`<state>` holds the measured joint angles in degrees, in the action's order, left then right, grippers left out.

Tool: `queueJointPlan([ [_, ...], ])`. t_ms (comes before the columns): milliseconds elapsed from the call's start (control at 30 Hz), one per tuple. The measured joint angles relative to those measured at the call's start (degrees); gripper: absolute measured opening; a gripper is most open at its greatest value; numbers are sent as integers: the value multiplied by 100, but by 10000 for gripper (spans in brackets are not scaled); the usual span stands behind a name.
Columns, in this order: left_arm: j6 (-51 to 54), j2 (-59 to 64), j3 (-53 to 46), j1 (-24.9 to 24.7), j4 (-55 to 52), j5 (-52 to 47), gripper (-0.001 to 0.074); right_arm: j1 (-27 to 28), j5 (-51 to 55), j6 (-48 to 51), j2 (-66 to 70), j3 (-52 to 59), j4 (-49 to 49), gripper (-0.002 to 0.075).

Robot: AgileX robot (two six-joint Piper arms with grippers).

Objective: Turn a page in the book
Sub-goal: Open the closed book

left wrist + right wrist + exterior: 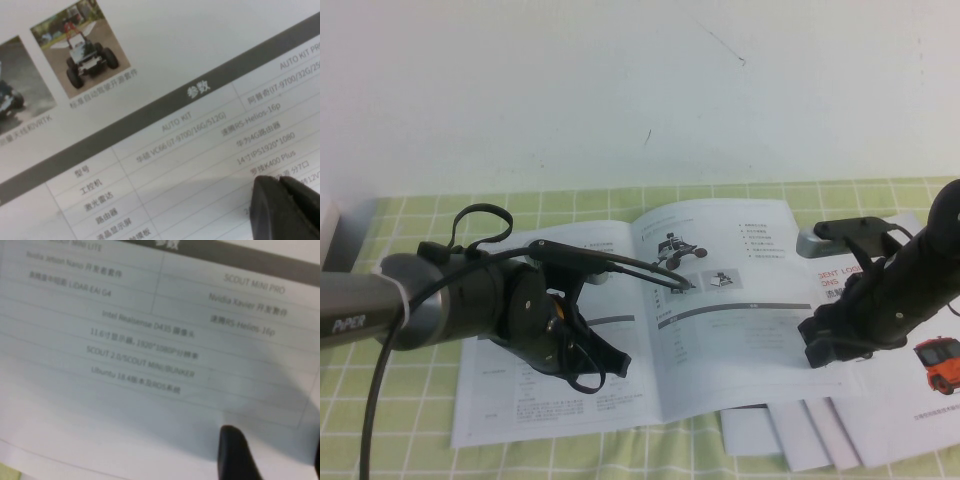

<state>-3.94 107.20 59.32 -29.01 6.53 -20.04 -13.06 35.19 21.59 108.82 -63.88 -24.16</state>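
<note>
The book (620, 330) lies open on the green checked cloth. Its right-hand page (760, 345) shows a black rover photo (680, 248), two thumbnails and a grey-barred table. My left gripper (682, 284) reaches across from the left. It is shut and empty, with its tips over a table on the left-hand page. In the left wrist view the gripper (280, 179) hovers just over the table's text lines. My right gripper (817, 345) is over the right-hand page's right edge. In the right wrist view this gripper (274, 436) is open above the lower table rows, holding nothing.
Loose white sheets with an orange vehicle (935, 365) lie under and to the right of the book. More sheets (790, 430) stick out below it. The green checked cloth (410, 420) covers the table. A white wall stands behind.
</note>
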Motion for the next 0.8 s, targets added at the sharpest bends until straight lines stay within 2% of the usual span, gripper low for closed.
queueJointPlan([
  [267,22,0,0,0,0,0,-2,0,15,-8,0,0,115,333],
  [767,22,0,0,0,0,0,-2,0,17,-8,0,-4,202,400],
  [800,9,0,0,0,0,-33,-2,58,314,1169,300,-122,-2076,407],
])
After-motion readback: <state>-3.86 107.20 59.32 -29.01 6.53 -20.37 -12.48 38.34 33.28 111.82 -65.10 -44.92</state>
